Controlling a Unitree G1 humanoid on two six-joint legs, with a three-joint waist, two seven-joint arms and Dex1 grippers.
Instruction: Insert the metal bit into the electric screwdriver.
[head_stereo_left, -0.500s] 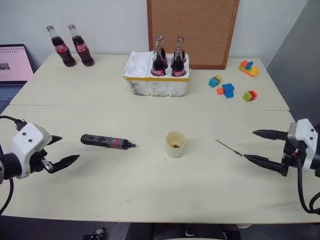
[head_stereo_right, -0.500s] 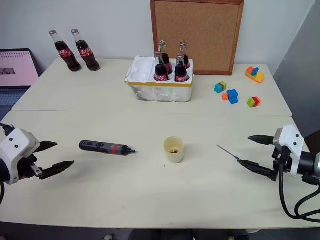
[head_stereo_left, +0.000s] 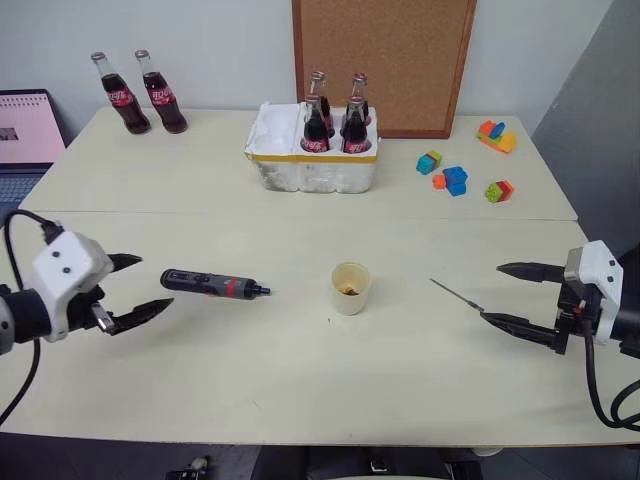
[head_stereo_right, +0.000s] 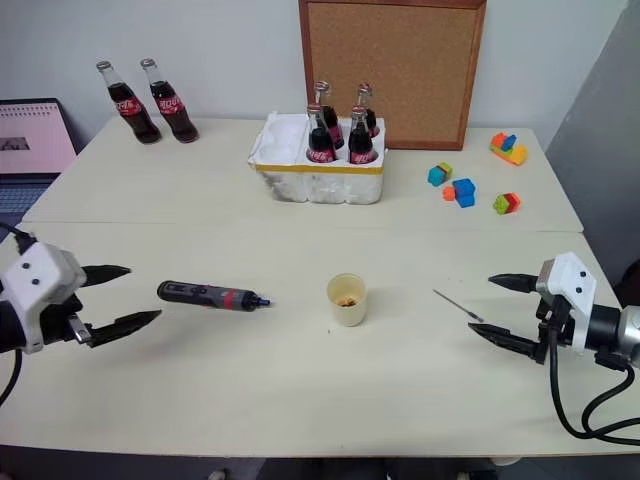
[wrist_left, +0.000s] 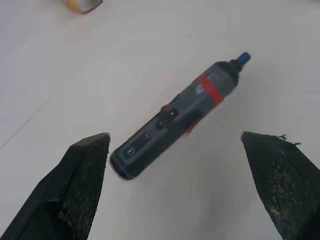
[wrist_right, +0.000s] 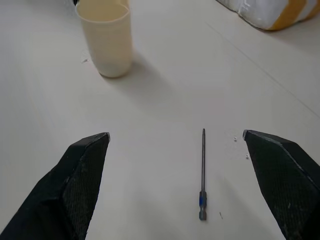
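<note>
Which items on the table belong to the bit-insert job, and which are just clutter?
Job items:
- metal bit, lying loose on the table
- electric screwdriver, lying on its side, not held

Clutter:
- paper cup
- foam box with four cola bottles
- two cola bottles at the far corner
- toy blocks
- corkboard
- laptop

Cream table (head_stereo_left: 300, 380), white wall (head_stereo_left: 200, 40), leaning corkboard (head_stereo_left: 385, 60).

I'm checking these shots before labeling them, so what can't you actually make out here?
- Paper cup: small brownish contents, too small to identify in the eye views; its top is cut off in the right wrist view.
- Laptop: cut off by the frame's edge.
- Electric screwdriver: button markings too small to read.
</note>
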